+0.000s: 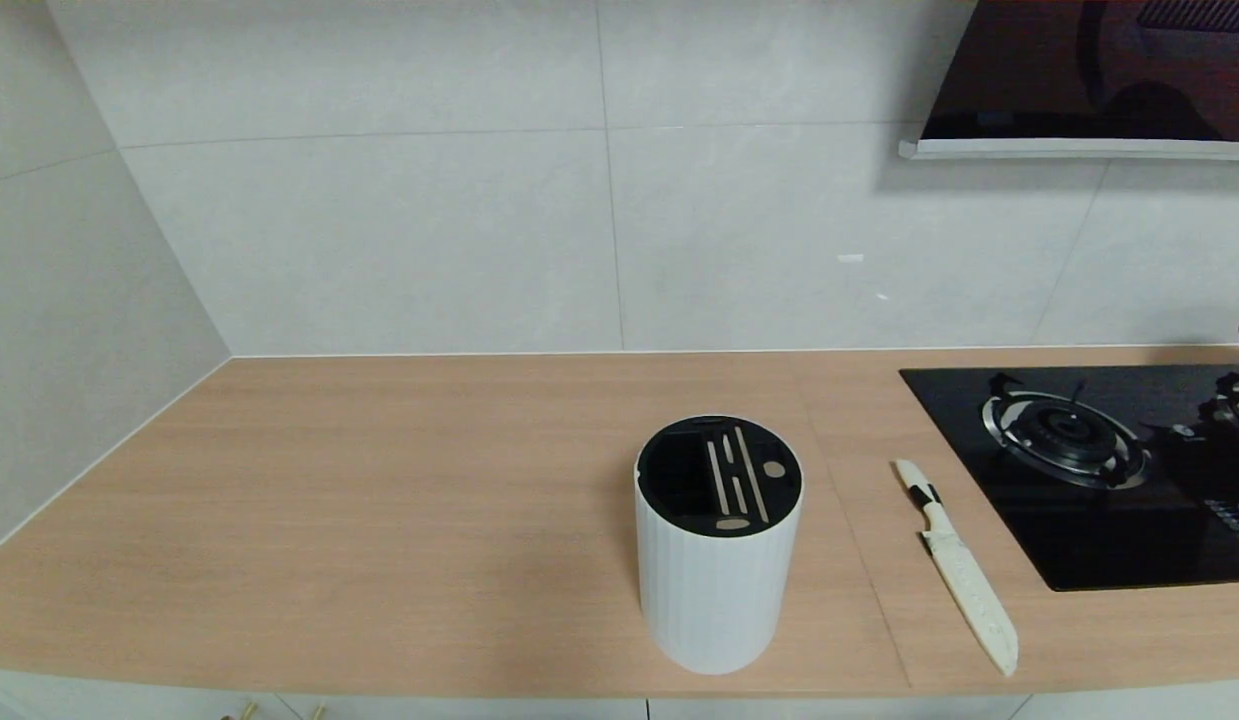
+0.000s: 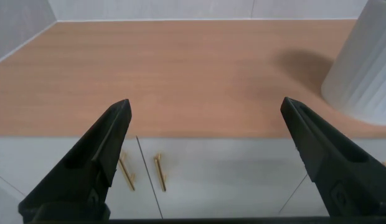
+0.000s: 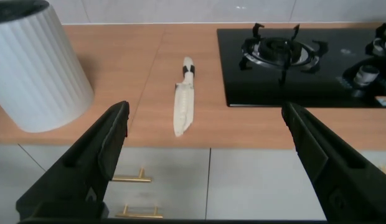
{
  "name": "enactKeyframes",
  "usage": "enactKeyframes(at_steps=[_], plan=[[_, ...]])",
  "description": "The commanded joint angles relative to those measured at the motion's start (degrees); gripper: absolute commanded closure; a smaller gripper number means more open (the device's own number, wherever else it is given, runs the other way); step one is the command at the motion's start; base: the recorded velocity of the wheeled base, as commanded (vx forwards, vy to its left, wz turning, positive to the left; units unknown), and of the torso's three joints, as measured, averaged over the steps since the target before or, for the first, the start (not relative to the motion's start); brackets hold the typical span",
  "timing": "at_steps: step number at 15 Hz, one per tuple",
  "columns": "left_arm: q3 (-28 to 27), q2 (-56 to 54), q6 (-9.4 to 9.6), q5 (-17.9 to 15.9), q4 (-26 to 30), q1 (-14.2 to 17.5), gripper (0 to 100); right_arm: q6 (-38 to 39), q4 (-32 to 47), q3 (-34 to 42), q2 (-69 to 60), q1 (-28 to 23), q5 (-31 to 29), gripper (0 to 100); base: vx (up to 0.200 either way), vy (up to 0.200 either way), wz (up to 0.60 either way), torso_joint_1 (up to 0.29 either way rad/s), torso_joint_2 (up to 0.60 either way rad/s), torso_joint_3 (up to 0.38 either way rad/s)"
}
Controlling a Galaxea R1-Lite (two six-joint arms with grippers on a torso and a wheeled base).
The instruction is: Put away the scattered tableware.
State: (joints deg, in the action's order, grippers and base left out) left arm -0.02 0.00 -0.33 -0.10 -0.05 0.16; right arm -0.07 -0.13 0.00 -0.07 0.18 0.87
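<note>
Lying between knife block [image 1: 717, 585] and gas hob [image 1: 1079, 480]: cream knife [image 1: 957, 566]. Head view reveals slotted top [image 1: 721, 478]. Left gripper [image 2: 205, 107], right gripper [image 3: 205, 109]: fingers apart.

Counter [image 1: 379, 500] is showing light wood grain, matt and smooth. Knife holder [image 1: 717, 590] is presenting a white ribbed shell, plastic-looking and matt, with a black top insert. Knife [image 1: 954, 565] is showing a cream, finely speckled blade with a dull surface. Hob [image 1: 1109, 540] is gleaming as glossy black glass, and its burner ring [image 1: 1131, 462] is shining as metal. Wall tiles [image 1: 379, 230] are looking pale grey and matt. Left end effector [image 2: 204, 109] and right end effector [image 3: 204, 109] are showing black, matt fingers. Cabinet handles [image 2: 160, 173] are glinting like brass.
</note>
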Motion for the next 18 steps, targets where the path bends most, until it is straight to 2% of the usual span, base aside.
enactKeyframes(at_steps=[1,14,16,18], plan=[[0.0,0.1,-0.02,0.0,0.0,0.0,0,0.0,0.0,0.0,0.1,0.1,0.0,0,0.000,0.000,0.00,0.163,-0.36,-0.178],[0.0,0.1,-0.02,0.0,0.0,0.0,0,-2.2,0.0,0.0,0.1,0.1,-0.1,0,0.000,0.000,0.00,0.004,-0.01,-0.003],[0.0,0.1,-0.02,0.0,0.0,0.0,0,-0.8,-2.0,-4.1,0.3,0.1,0.9,0,0.000,0.000,0.00,0.000,0.00,0.000],[0.0,0.1,-0.02,0.0,0.0,0.0,0,1.7,-1.6,-8.5,4.5,0.5,4.4,0,0.000,0.000,0.00,0.000,0.00,0.000]])
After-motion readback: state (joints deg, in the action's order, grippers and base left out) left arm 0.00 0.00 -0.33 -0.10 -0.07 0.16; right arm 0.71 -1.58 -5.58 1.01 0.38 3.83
